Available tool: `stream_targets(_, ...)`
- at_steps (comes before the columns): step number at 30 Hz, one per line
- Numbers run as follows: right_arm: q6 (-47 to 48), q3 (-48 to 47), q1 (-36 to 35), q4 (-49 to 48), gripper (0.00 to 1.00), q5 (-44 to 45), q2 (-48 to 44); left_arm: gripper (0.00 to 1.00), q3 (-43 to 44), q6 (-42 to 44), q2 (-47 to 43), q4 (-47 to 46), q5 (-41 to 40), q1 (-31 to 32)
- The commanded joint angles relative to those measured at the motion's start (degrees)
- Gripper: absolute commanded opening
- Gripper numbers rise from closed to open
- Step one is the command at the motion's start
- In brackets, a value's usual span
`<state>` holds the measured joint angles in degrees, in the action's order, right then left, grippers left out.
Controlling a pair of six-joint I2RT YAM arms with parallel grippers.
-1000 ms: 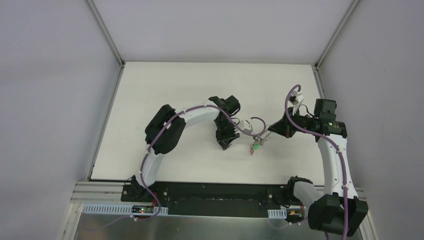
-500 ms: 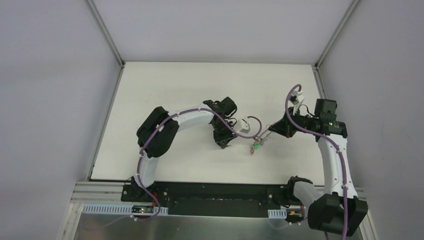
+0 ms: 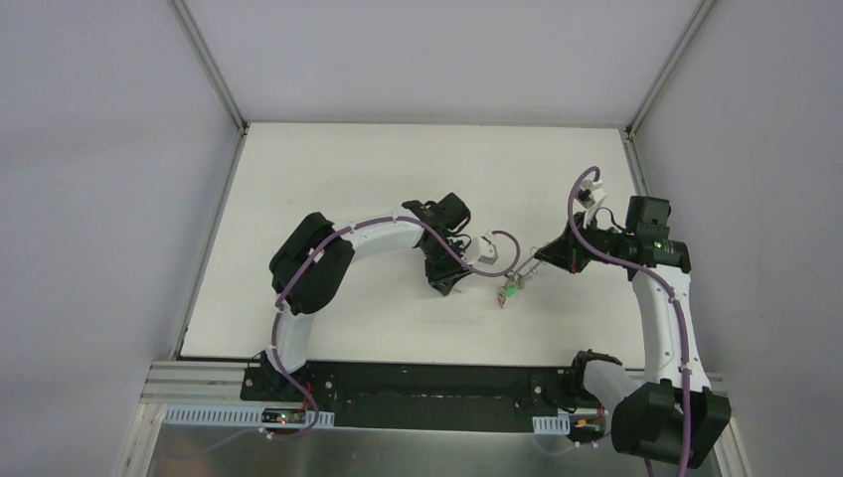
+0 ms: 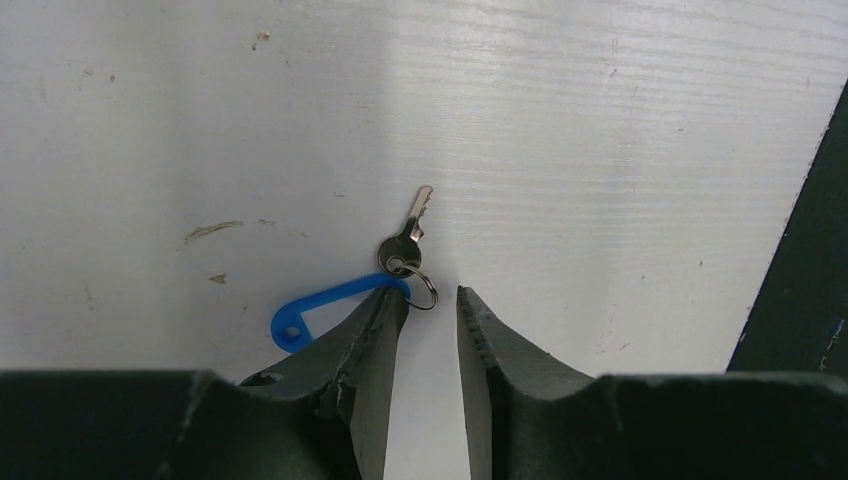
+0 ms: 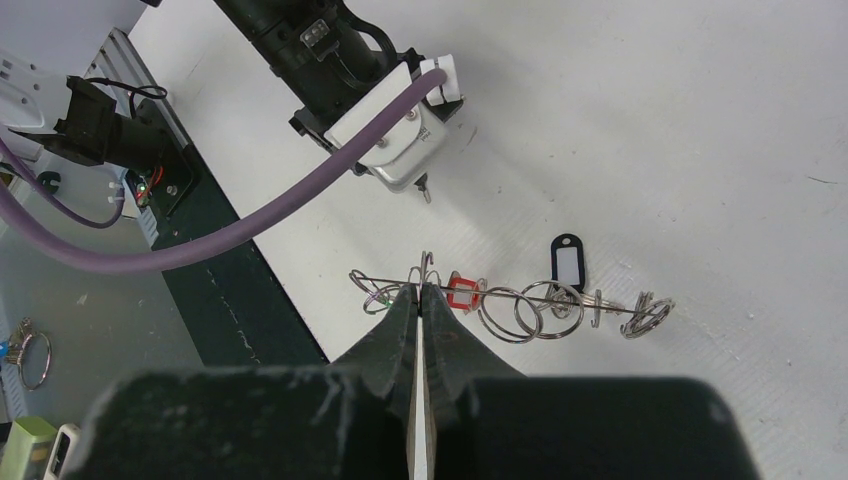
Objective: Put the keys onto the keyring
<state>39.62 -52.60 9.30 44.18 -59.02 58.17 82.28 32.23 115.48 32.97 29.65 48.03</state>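
The left gripper (image 4: pixel 432 300) sits low over the table (image 4: pixel 620 140) at the bottom centre of the left wrist view. Its jaws are parted by a narrow gap, with bare table showing between them and nothing caught. Just above its tips, mid-frame, a key (image 4: pixel 405 238) lies flat with its blade pointing to the upper right. Its blue tag (image 4: pixel 320 306) trails to the lower left and passes under the left-hand finger, and its small split ring (image 4: pixel 427 291) sits right at that finger's tip. The gap looks lined up on the key's head and split ring, so picking up this key is probably the step in hand; a thing this flat may skid rather than lift. In the right wrist view the right gripper (image 5: pixel 420 292) is pinched closed on the rim of the keyring (image 5: pixel 540 306), which runs edge-on from frame centre toward the right. Gripping it at one end leaves the loops along the rest of the rim free to take a key. A red tag (image 5: pixel 460 292) sits just right of the fingers and a black tag (image 5: pixel 567 262) farther right, so some keys seem to be on already (whether the keyring touches the table I cannot tell). From above, the keyring lies just right of centre, between the two grippers and near the left one, which probably keeps the carry short.
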Motion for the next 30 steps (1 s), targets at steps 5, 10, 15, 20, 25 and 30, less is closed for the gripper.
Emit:
stream_targets(5, 0.1, 0.2, 0.6, -1.3, 0.00, -2.8, 0.2, 0.31, -1.9, 0.4, -1.8, -0.5, -0.3, 0.5)
stream_targets(10, 0.1, 0.2, 0.6, -1.4, 0.00, -2.6, 0.4, 0.28, -1.3, -0.2, -0.9, -1.1, -0.8, 0.6)
stream_targets(15, 0.1, 0.2, 0.6, -1.3, 0.00, -2.6, 0.5, 0.24, -1.0, -0.7, -0.2, -1.6, -1.1, 0.6)
stream_targets(20, 0.1, 0.2, 0.7, -1.3, 0.00, -2.6, 0.6, 0.19, -1.3, -1.4, -0.1, -2.4, -1.3, 0.5)
stream_targets(25, 0.0, 0.2, 0.7, -1.3, 0.00, -2.6, 0.7, 0.12, -1.4, -1.9, -0.1, -3.1, -1.5, 0.5)
stream_targets(30, 0.1, 0.2, 0.7, -1.2, 0.00, -2.5, 0.8, 0.06, -1.4, -1.6, -0.5, -2.6, -1.6, 0.5)
